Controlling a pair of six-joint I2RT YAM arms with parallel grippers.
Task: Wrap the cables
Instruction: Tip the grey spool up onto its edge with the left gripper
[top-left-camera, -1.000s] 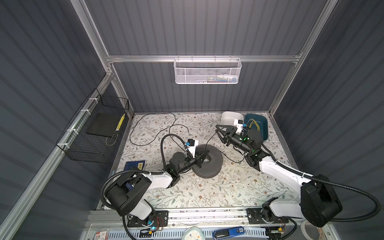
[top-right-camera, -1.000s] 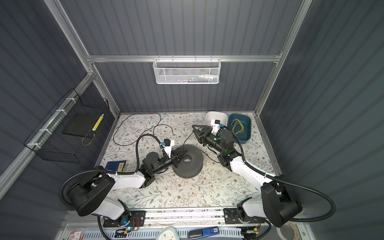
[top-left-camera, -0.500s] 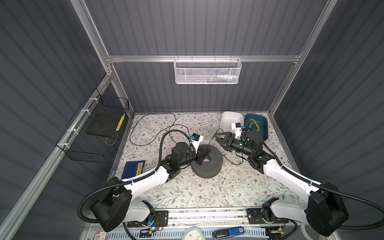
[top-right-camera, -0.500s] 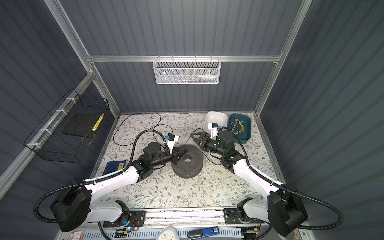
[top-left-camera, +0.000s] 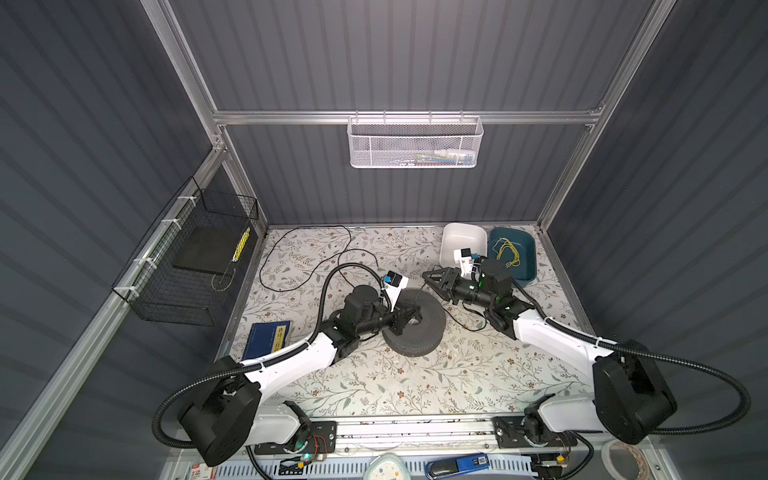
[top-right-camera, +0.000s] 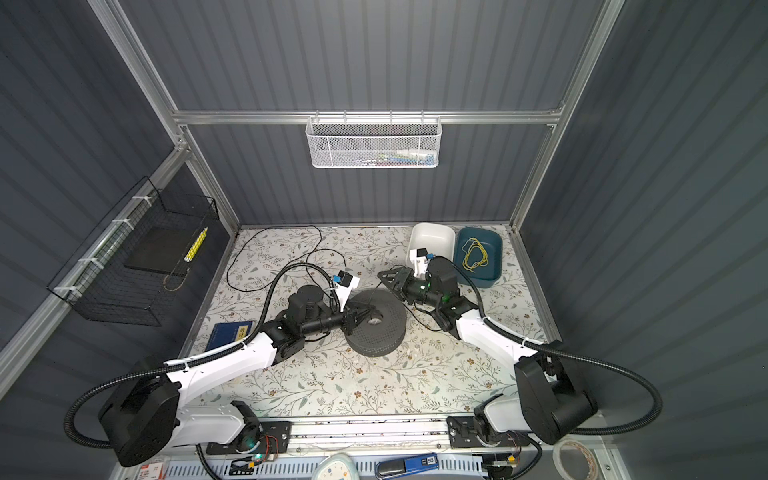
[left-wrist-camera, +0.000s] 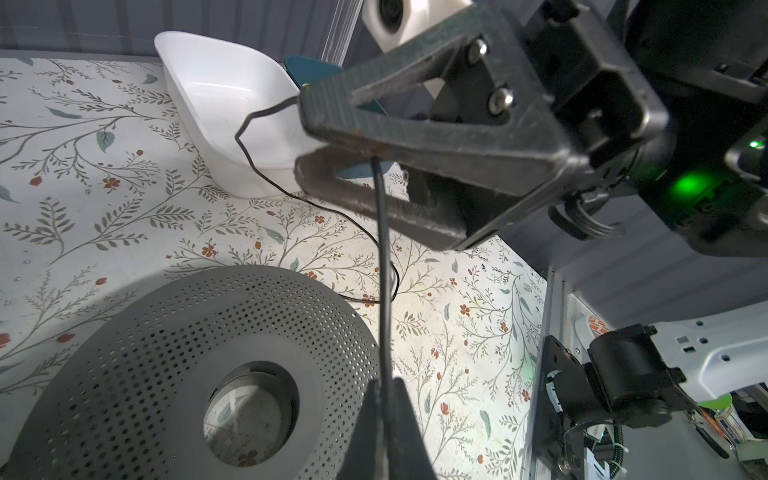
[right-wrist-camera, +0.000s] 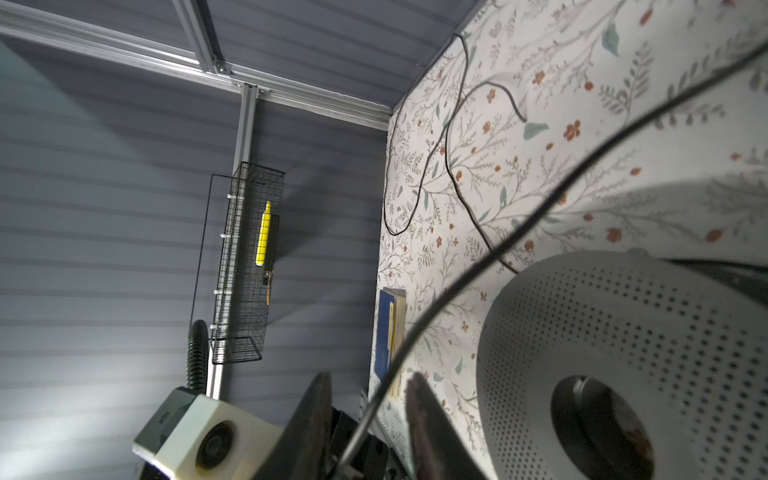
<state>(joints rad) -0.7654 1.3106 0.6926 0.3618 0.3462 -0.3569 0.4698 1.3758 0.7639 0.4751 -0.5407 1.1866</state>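
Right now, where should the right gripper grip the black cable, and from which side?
Probably its straight raised stretch leaving the shut left gripper, coming from the white tub side of the grey spool: there the black cable runs clear of the table, between the jaws of the right gripper.

My L arm (top-left-camera: 291, 365) reaches fwd and low, forearm near level. L gripper (top-left-camera: 411, 315) is pinched tight on the cable (left-wrist-camera: 384, 257), tips together. R arm (top-left-camera: 552, 340) stretches fwd and inward. R gripper (top-left-camera: 428, 280) sits raised, facing L gripper, jaws slightly apart w/ the cable running btw them, fingers (right-wrist-camera: 309, 424) not pressing it.
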